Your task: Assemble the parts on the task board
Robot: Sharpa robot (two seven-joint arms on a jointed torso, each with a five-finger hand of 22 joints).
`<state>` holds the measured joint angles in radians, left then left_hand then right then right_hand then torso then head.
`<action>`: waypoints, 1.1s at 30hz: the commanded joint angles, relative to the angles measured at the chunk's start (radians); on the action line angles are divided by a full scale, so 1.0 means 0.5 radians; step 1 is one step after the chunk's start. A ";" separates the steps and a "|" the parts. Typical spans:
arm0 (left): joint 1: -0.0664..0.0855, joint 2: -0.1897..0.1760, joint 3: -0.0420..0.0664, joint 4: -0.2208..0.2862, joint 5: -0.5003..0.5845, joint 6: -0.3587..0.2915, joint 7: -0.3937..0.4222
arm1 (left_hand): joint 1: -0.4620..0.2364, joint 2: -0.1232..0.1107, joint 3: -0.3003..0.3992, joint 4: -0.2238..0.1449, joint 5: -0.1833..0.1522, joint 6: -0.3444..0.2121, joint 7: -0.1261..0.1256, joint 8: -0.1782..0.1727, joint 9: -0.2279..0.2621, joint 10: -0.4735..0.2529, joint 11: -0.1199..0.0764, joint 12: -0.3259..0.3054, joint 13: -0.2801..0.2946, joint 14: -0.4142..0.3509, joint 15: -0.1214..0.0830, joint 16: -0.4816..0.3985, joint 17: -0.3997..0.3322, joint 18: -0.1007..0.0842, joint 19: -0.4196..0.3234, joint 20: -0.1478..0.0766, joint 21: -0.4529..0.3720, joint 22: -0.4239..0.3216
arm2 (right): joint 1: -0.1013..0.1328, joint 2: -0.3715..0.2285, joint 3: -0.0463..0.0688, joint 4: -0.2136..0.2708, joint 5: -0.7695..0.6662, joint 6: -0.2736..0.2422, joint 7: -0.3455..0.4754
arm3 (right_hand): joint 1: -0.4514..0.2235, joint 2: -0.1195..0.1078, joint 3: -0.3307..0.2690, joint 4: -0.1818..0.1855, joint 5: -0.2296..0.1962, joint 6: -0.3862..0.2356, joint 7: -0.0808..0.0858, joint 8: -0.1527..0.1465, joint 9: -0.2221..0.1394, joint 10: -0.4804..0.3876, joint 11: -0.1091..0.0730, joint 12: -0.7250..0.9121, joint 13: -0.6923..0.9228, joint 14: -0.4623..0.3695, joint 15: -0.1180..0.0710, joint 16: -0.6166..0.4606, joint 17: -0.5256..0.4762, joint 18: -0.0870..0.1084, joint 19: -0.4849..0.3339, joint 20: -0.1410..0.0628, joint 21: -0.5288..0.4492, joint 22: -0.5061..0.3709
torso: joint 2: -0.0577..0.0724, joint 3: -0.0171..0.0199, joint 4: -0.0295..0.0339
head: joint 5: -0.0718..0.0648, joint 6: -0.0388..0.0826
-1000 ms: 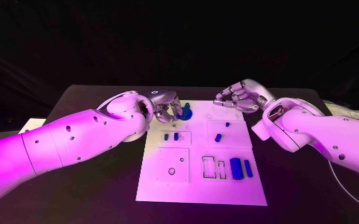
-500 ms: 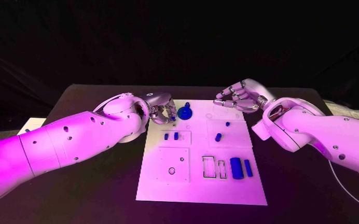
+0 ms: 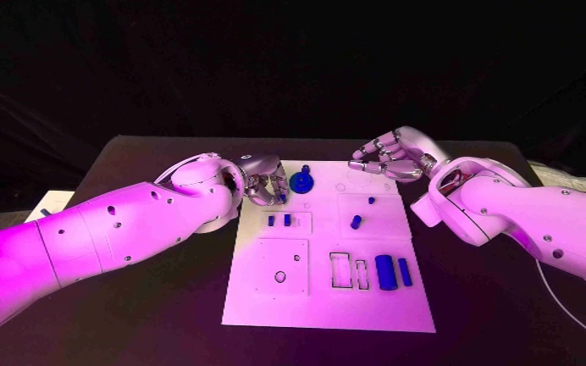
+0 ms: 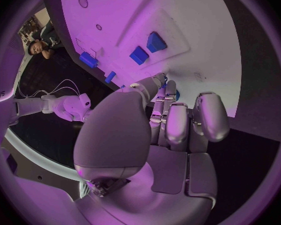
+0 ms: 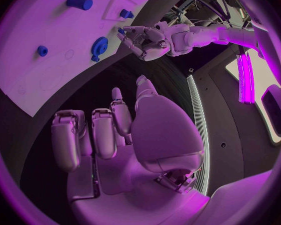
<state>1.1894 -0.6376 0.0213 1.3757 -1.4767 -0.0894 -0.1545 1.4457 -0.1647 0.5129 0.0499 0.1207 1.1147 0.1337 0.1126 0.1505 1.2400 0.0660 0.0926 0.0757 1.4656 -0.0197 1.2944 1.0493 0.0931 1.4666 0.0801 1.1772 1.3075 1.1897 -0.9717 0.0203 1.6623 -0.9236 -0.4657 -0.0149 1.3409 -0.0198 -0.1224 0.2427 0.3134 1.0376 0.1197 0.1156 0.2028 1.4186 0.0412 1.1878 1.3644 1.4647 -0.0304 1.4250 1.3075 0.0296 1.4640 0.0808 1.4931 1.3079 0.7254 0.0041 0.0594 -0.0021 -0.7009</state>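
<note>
Hands first: the robot's left hand [image 3: 264, 188] hangs over the far left corner of the task board [image 3: 275, 302], its fingers curled in around a small blue part, and the left wrist view shows those fingers drawn close together with the part between their tips. Its right hand [image 3: 391, 158] sits at the board's far right corner, fingers likewise curled but holding nothing, just beyond the white edge.

Largest after the arms is the black tabletop [image 3: 135, 315], with the white board lying lengthwise down its middle. On the board's far end, close beside the left hand but clear of it, rests a round blue part [image 3: 301, 183] with a small knob. Nearer the board's right edge lies a blue cylinder [image 3: 386, 274] with a slimmer blue bar [image 3: 404, 273] just beside it, next to two rectangular slots [image 3: 351, 272]. Toward the left edge, two small blue blocks [image 3: 279, 221] sit side by side in a shallow recess. A short blue peg [image 3: 356, 223] lies right of the board's middle, and a tiny blue stud [image 3: 371, 201] stands just beyond it.

No lettering or label can be read on the board or parts.
</note>
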 commanded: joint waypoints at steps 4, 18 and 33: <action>-0.002 0.007 -0.001 0.002 0.007 0.099 -0.014 | -0.022 0.007 0.005 -0.006 -0.008 0.016 0.003 -0.008 0.000 0.012 -0.001 -0.009 0.002 0.045 -0.002 0.001 -0.006 -0.035 0.050 -0.006 0.004 0.109 | -0.001 0.003 0.000 0.001 -0.013 0.018 0.016 | -0.002 0.020 -0.011 -0.004 0.007 -0.007 0.002 -0.011 0.002 0.000 -0.009 -0.003 -0.046 0.113 -0.004 -0.009 0.054 0.016 -0.013 0.000 -0.012 0.253 | -0.001 0.0002 0.001 | -0.001 -0.002; -0.006 0.031 -0.012 -0.027 -0.039 0.125 -0.044 | -0.025 0.007 0.005 -0.008 -0.010 0.019 0.002 -0.008 0.000 0.015 -0.002 -0.010 0.004 0.044 -0.003 0.001 -0.007 -0.034 0.050 -0.006 0.002 0.109 | -0.001 0.003 0.000 0.000 -0.013 0.021 0.016 | -0.002 0.020 -0.011 -0.004 0.007 -0.007 0.002 -0.011 0.002 0.000 -0.009 -0.003 -0.046 0.113 -0.004 -0.009 0.054 0.016 -0.013 0.000 -0.012 0.253 | 0.001 -0.0006 -0.001 | -0.001 -0.004; -0.008 0.050 -0.017 -0.037 -0.048 0.140 -0.073 | -0.055 -0.009 -0.003 -0.009 -0.016 -0.004 0.015 -0.036 -0.014 -0.006 0.010 -0.042 0.001 0.039 0.004 -0.001 -0.025 -0.034 0.046 -0.003 -0.003 0.109 | -0.001 0.004 0.000 0.000 -0.013 0.026 0.015 | 0.000 0.022 -0.013 -0.005 0.007 -0.007 0.002 -0.011 0.004 -0.001 -0.009 -0.004 -0.046 0.113 -0.004 -0.011 0.051 0.016 -0.014 0.000 -0.014 0.251 | -0.001 0.0010 -0.001 | -0.002 -0.006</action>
<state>1.1878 -0.6146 0.0141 1.3573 -1.4926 -0.0475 -0.1769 1.4273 -0.1672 0.5129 0.0499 0.1170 1.1177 0.1378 0.0976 0.1447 1.2399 0.0660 0.0767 0.0764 1.4655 -0.0196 1.2944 1.0377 0.0932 1.4666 0.0802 1.1771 1.3074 1.1896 -0.9707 0.0203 1.6619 -0.9240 -0.4652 -0.0147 1.3408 -0.0198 -0.1252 0.2400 0.3134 1.0376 0.1197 0.1156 0.2041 1.4184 0.0415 1.1880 1.3644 1.4647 -0.0304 1.4250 1.3073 0.0295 1.4640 0.0808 1.4892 1.3075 0.7250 0.0041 0.0593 -0.0028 -0.7041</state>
